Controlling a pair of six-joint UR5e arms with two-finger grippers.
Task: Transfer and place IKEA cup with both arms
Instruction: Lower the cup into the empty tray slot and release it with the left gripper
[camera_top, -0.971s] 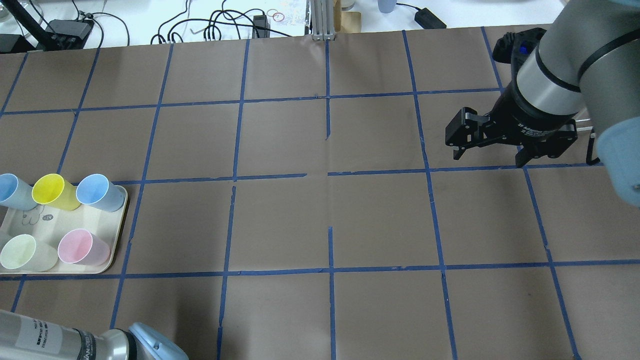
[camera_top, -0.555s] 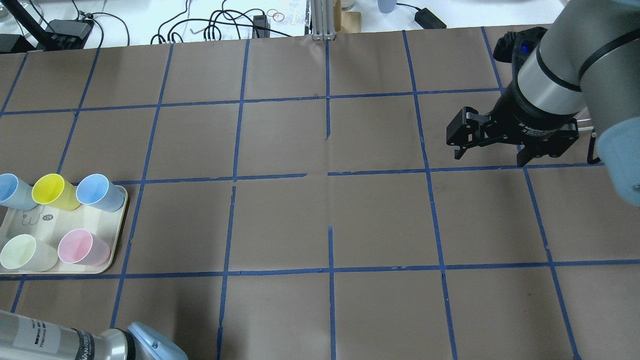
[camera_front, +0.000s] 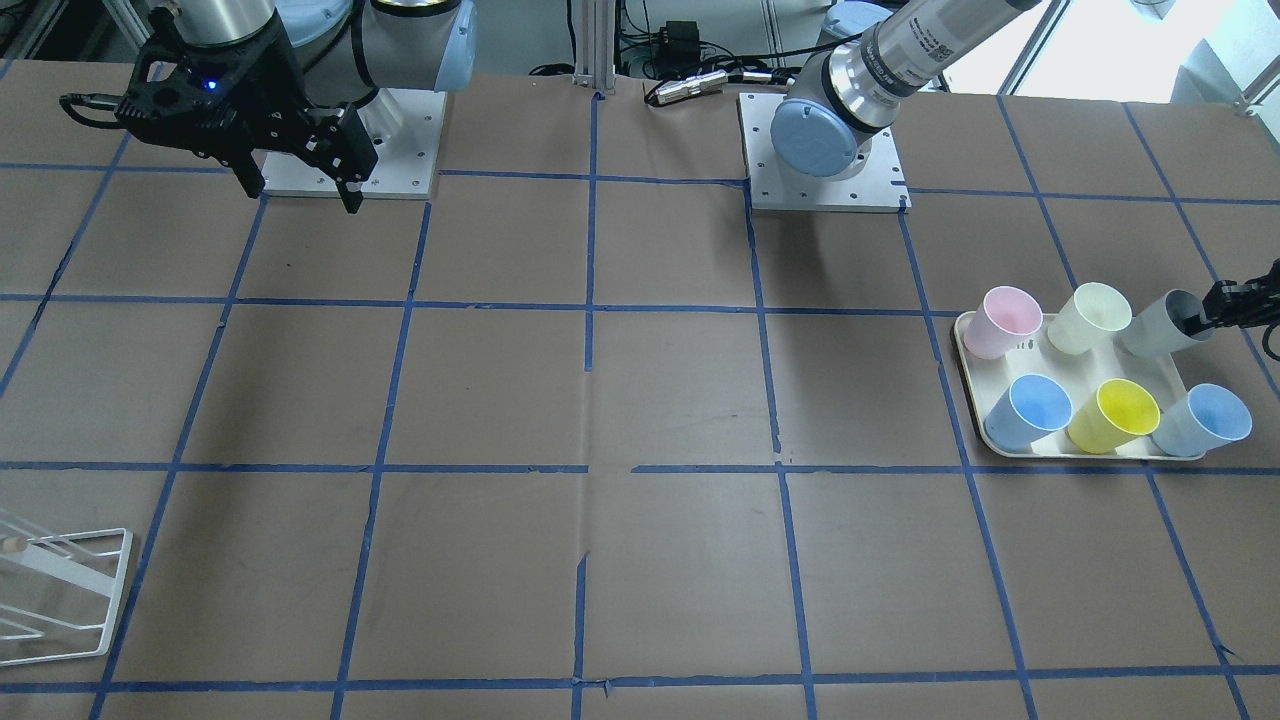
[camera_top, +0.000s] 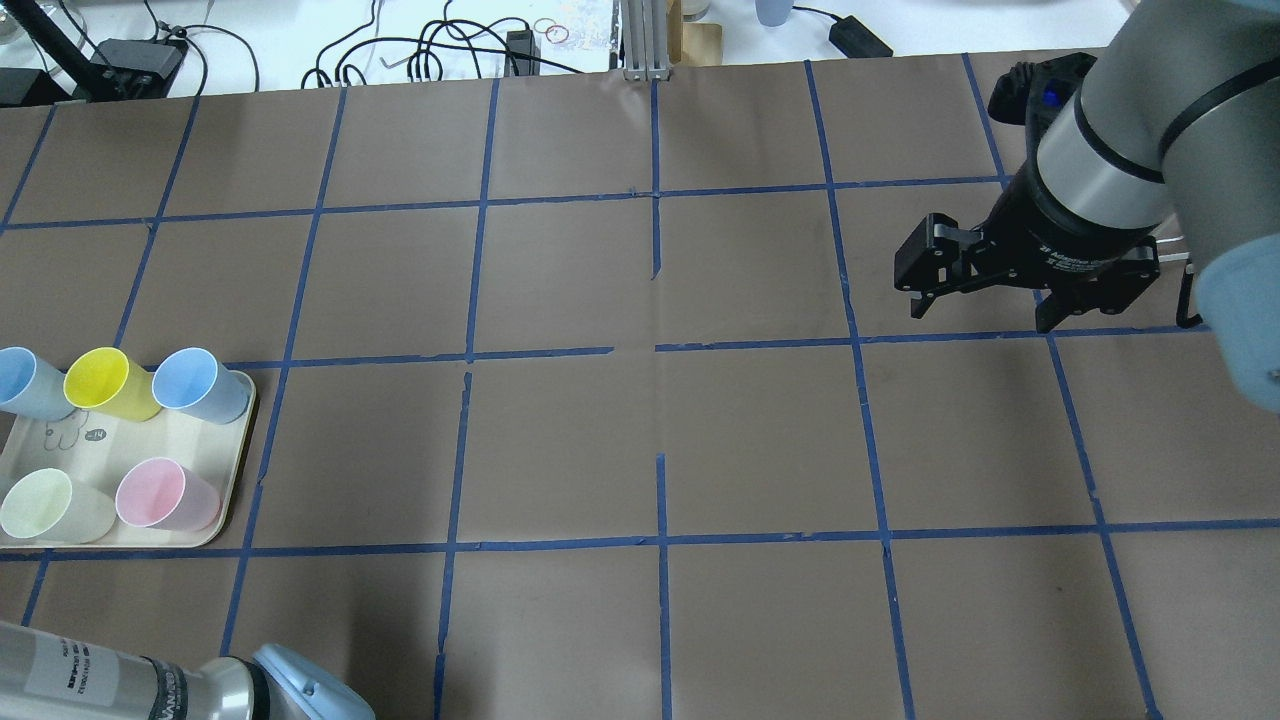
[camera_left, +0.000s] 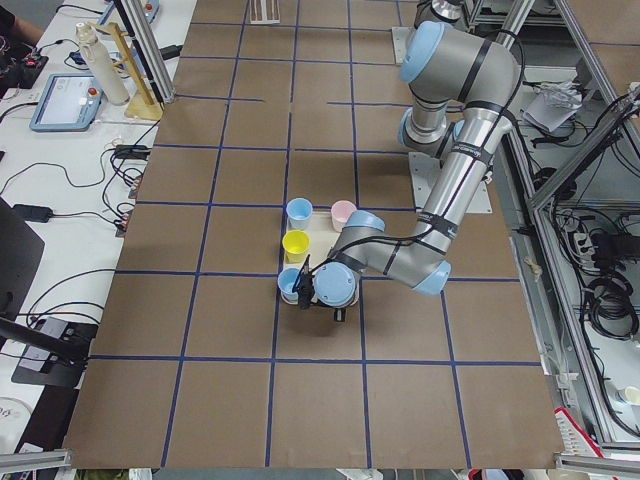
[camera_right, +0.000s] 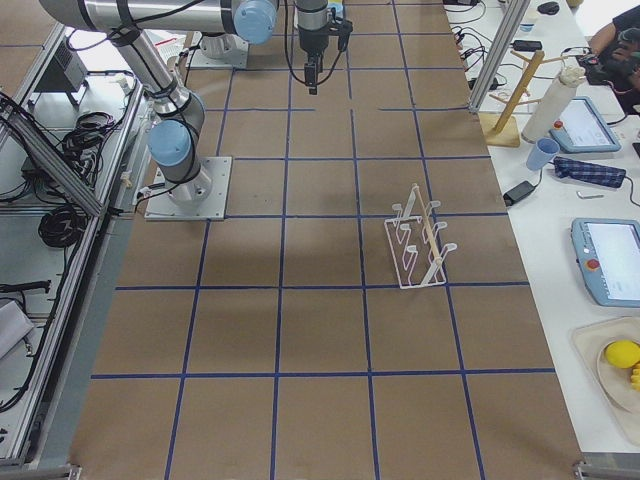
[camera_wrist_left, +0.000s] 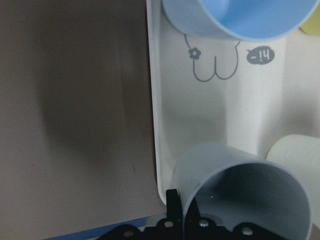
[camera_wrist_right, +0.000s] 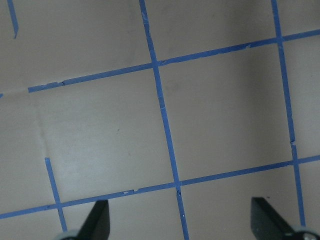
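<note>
The robot's left gripper (camera_front: 1208, 316) pinches the rim of the pale grey IKEA cup (camera_front: 1160, 325) at a tray (camera_top: 105, 458) corner on the robot's side, just beside a pale yellow-green cup (camera_front: 1090, 317). In the tight wrist view, one finger appears to sit inside the cup's wall. Well apart on the other side, the right gripper (camera_top: 980, 318) hangs above the brown-papered table (camera_top: 560, 440), jaws spread wide and holding nothing.

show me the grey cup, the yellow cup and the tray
grey IKEA cup (camera_front: 1148, 335), front-facing view, side wall
yellow cup (camera_front: 1120, 408), front-facing view, inner wall
tray (camera_top: 100, 468), overhead view, bare floor
</note>
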